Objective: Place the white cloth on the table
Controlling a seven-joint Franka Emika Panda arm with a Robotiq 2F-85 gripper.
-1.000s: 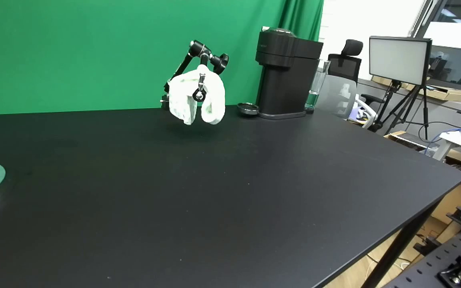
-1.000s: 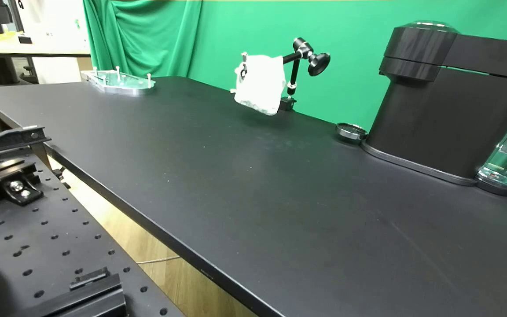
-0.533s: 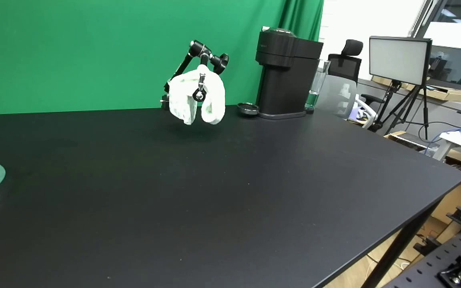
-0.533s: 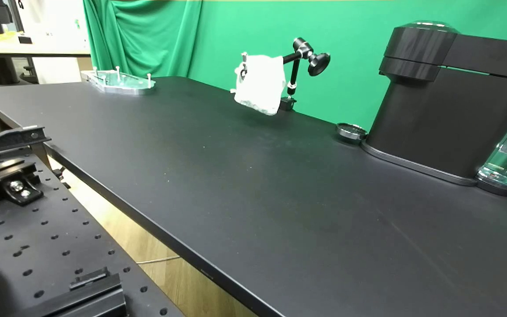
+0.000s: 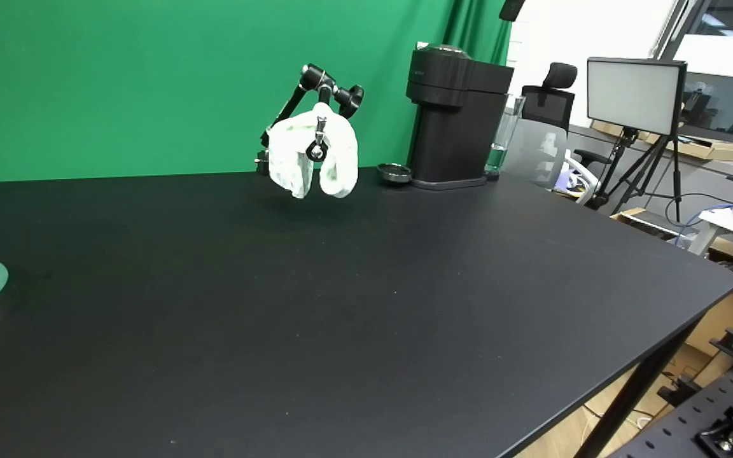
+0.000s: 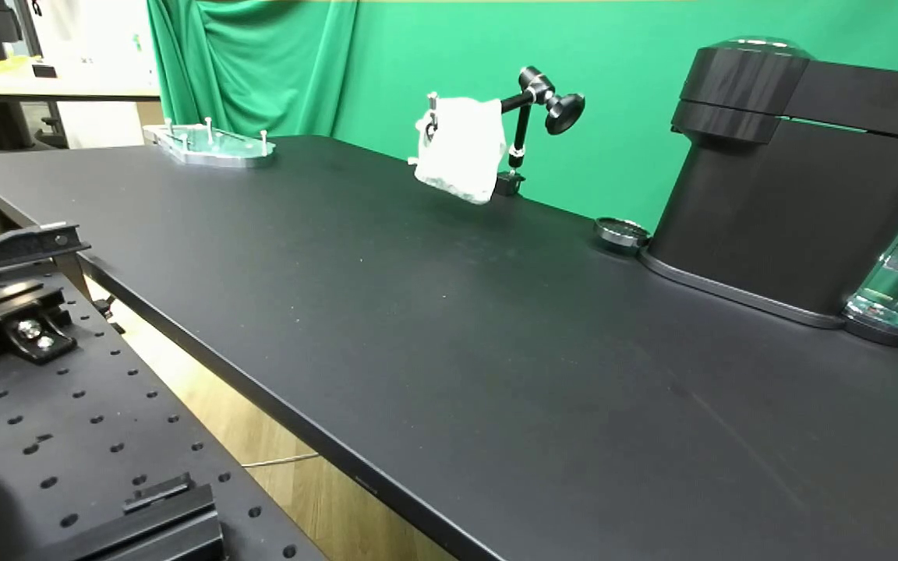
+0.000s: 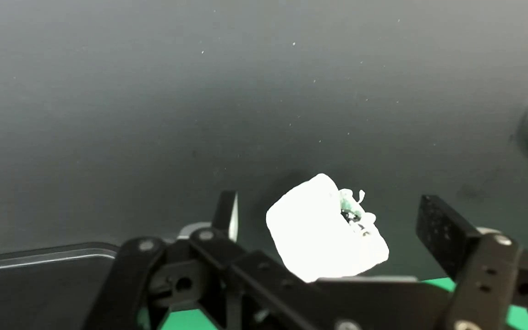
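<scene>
The white cloth [image 5: 287,152] hangs draped over a black jointed stand arm [image 5: 315,77] at the back of the black table [image 5: 354,305]. Its lower edge is above the tabletop. In an exterior view the cloth [image 6: 461,148] shows as a flat white flap beside the stand's knob [image 6: 564,114]. In the wrist view my gripper [image 7: 329,200] is open, with its two fingers wide apart and nothing between the pads. The cloth [image 7: 310,233] shows below and between the fingers, apart from them. A dark piece, likely a fingertip, shows at an exterior view's top edge [image 5: 511,9].
A black coffee machine [image 5: 452,121] with a clear water tank [image 6: 897,273] stands beside the stand. A small round dish [image 6: 622,232] lies at its foot. A clear plate with posts [image 6: 211,144] lies at the table's far end. A green curtain [image 5: 150,83] hangs behind.
A dark piece, likely my gripper's tip, has come into view at the top edge of an exterior view, above the coffee machine. The cloth and stand have not moved.
</scene>
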